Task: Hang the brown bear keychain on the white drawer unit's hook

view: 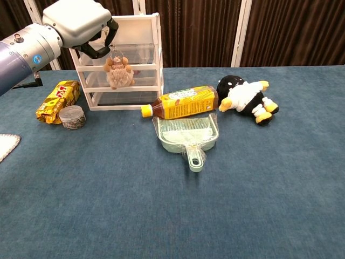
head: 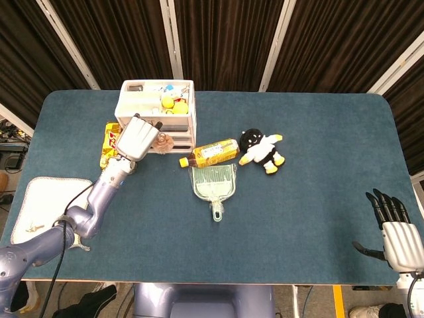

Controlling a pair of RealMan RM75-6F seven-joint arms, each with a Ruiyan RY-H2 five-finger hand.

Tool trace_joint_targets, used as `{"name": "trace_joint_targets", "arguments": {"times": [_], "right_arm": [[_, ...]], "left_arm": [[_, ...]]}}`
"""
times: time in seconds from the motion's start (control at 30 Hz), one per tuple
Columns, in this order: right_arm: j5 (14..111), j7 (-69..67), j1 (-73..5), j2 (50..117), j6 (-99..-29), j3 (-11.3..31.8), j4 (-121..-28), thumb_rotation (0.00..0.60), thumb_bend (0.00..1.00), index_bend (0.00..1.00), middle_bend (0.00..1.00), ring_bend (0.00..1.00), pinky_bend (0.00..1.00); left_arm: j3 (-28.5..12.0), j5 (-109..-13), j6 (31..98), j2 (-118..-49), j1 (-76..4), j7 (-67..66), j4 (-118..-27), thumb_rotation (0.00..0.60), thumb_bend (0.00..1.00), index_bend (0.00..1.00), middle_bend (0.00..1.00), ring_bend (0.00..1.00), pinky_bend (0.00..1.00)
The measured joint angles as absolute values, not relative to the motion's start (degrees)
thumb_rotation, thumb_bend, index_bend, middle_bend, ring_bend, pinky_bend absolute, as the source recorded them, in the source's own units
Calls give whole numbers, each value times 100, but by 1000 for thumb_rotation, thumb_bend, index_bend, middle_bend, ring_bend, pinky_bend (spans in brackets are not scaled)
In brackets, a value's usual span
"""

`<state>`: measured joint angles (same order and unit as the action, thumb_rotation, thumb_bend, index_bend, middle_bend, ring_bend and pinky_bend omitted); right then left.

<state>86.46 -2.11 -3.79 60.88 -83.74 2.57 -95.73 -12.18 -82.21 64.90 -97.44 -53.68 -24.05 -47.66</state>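
Left robot hand [view: 81, 24] is gripping the ring of the brown bear keychain [view: 119, 72], which is dangling against the front of the white drawer unit [view: 143, 51], level with its middle drawer. Right robot hand [head: 397, 238] is hovering off the table's [head: 311, 185] near right corner, holding nothing, with its fingers spread.
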Motion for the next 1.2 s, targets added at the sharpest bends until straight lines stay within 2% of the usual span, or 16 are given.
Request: {"name": "trace_joint_targets", "arguments": {"times": [0.37, 0.47, 0.57, 0.63, 0.73, 0.8, 1.2], "right_arm": [[8656, -227, -377, 6082, -8377, 256, -9589, 600, 0, 0, 0, 0, 0], [8650, -224, -377, 6083, -8375, 256, -9591, 600, 0, 0, 0, 0, 0], [8643, -223, -376, 6081, -8374, 259, -9595, 600, 0, 0, 0, 0, 0], [8643, -222, -375, 6081, -8375, 258, -9594, 600, 0, 0, 0, 0, 0], [8634, -222, -383, 6081, -8366, 269, -9598, 600, 0, 0, 0, 0, 0], [8633, -215, -384, 6082, -8361, 264, -9602, 600, 0, 0, 0, 0, 0], [8650, -194, -369, 6083, -8373, 246, -9598, 600, 0, 0, 0, 0, 0]], "left_arm": [[-1138, -8204, 6464, -9762, -5324, -2415, -4722, 600, 500, 682, 1000, 850, 726], [-1105, -8229, 6473, -9758, -5317, -2422, -4723, 600, 461, 648, 998, 844, 725], [-1061, -8270, 6490, -9746, -5305, -2432, -4717, 600, 326, 482, 983, 833, 723], [-1034, -8298, 6508, -9736, -5297, -2449, -4708, 600, 247, 332, 971, 819, 722], [-1039, -8319, 6592, -9732, -5286, -2425, -4714, 600, 231, 188, 955, 804, 722], [-1067, -8331, 6686, -9726, -5284, -2385, -4740, 600, 230, 142, 950, 801, 722], [-1266, -8389, 7124, -9433, -5266, -2308, -5470, 600, 229, 140, 911, 762, 698]]}}
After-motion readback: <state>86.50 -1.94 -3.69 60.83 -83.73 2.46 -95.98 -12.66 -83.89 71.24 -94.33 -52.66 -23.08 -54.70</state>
